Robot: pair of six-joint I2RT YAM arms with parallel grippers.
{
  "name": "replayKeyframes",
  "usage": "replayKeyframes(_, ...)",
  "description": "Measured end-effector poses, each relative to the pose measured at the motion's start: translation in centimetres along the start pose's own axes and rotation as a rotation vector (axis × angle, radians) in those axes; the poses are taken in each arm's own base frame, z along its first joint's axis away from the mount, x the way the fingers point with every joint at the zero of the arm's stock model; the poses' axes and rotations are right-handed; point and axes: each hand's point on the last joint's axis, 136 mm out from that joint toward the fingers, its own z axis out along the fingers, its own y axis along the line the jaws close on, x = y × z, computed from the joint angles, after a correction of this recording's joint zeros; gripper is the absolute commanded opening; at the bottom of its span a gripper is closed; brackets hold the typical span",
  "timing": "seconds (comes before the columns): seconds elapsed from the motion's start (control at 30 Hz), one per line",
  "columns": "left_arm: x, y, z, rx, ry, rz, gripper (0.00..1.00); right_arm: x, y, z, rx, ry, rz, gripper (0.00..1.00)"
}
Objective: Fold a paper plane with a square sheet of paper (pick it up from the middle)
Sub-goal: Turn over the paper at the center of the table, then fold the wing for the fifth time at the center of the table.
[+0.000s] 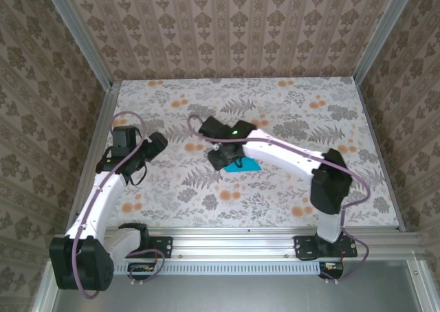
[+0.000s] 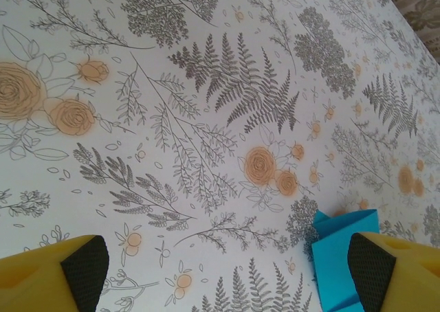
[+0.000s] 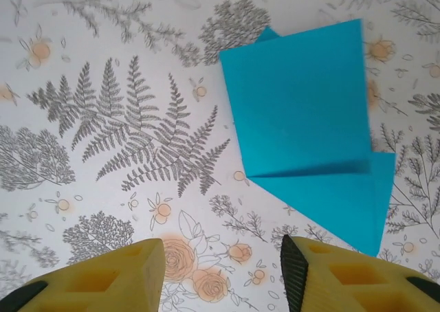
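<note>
Paper (image 3: 302, 119) lies part-folded, flat, unheld; we find right gripper (image 3: 220, 257) jaws parted empty just short of it, left gripper (image 2: 227, 271) spread wide, presumably poised for the next crease.

Floral table (image 1: 275, 99) that bore one folded cyan-blue paper (image 3: 302, 119)
Ferns and orange roses patterned its pale top; the creased paper lay near the middle, one layer overlapping another.
</note>
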Motion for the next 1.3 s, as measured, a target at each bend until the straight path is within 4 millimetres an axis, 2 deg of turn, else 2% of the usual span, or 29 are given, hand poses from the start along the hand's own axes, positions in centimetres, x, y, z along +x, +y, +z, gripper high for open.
replayKeyframes(0.07,0.3,-0.1,0.1,0.011,0.013,0.000,0.93,0.3,-2.7,0.2,-0.014,0.001,0.068,0.43)
replayKeyframes(0.2,1.4,0.0,1.0,0.019,0.057,0.000,0.93,2.3,-8.3,2.9,0.017,0.078,0.166,0.44)
replayKeyframes(0.27,2.1,0.1,1.5,0.016,0.085,0.004,0.93,3.4,-9.8,4.2,0.030,0.123,0.183,0.44)
replayKeyframes(0.33,2.9,0.0,1.9,0.016,0.110,0.014,0.93,3.9,-10.5,5.4,0.031,0.154,0.182,0.44)
replayKeyframes(0.57,4.7,-0.7,2.8,0.029,0.162,0.044,0.93,5.0,-10.4,9.3,0.005,0.243,0.142,0.41)
replayKeyframes(0.73,5.5,-1.4,3.0,0.049,0.174,0.063,0.93,5.4,-10.6,11.0,-0.019,0.271,0.142,0.38)
replayKeyframes(1.0,6.7,-2.0,3.4,0.061,0.199,0.065,0.93,4.9,-10.5,11.6,-0.089,0.257,0.227,0.31)
replayKeyframes(1.13,7.8,-2.4,3.9,0.078,0.216,0.065,0.93,5.3,-9.1,12.2,-0.169,0.262,0.312,0.28)
replayKeyframes(1.3,10.8,-2.9,5.3,0.101,0.274,0.057,0.89,5.2,-6.8,12.0,-0.286,0.250,0.463,0.27)
